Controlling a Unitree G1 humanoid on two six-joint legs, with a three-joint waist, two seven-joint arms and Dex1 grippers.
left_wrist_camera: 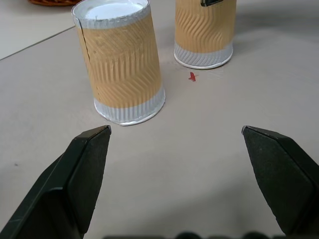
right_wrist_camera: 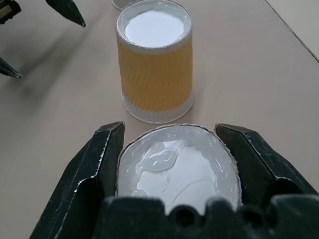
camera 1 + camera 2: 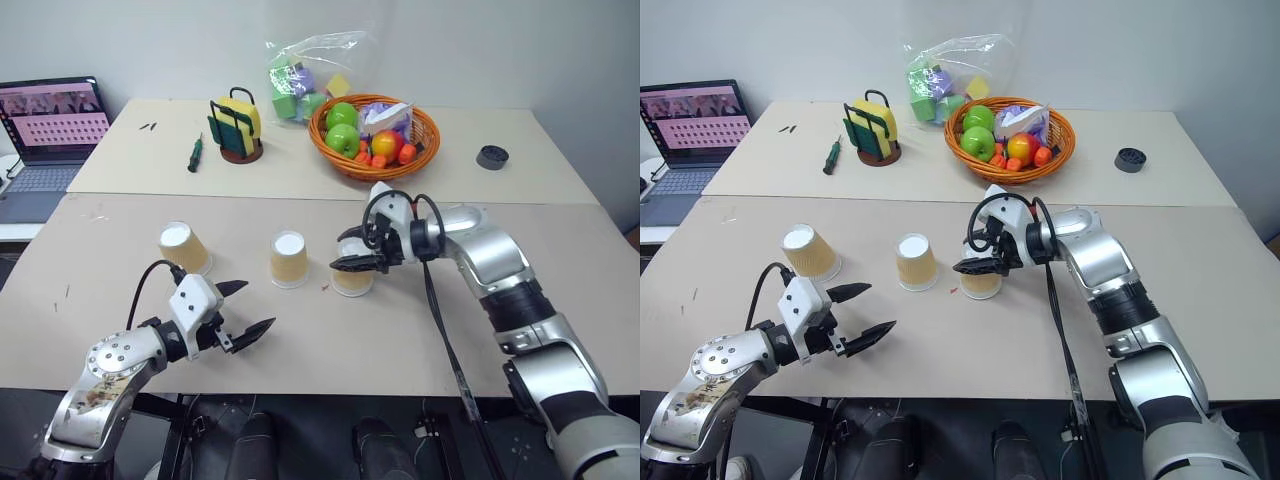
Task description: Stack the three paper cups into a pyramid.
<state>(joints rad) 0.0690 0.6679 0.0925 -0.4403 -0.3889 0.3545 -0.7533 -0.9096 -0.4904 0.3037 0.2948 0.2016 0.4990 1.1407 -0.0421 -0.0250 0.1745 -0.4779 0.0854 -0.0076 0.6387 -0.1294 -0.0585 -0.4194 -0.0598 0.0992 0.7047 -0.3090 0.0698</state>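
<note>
Right gripper point(image 3: 352, 264) clamped on the rightmost paper cup point(image 3: 353, 281), one black finger pressed against each side of the upturned white bottom, as seen plainly in the right wrist view point(image 2: 177, 167). Held cup upside down, its rim on or just above the tan table point(image 3: 420, 340); cannot tell which.

Just to the left of the held cup, a little apart: the middle cup point(image 3: 289, 259), upside down, upright on the table, touched by nothing. Farther left of the held cup, well apart: the third cup point(image 3: 183, 247), also upside down, slightly tilted in appearance. All three in a loose row, none stacked on another.

Left gripper point(image 3: 245, 310) nearer the table's front edge than the held cup and off to its left, fingers spread wide, holding nothing, pointing toward the middle cup with bare table between.

Beyond the held cup, on the far table: a wicker basket point(image 3: 425, 137) of fruit, a screwdriver point(image 3: 195, 153), a sponge holder point(image 3: 237, 127), a black round object point(image 3: 492, 156). Far left of it, a laptop point(image 3: 50, 140).
</note>
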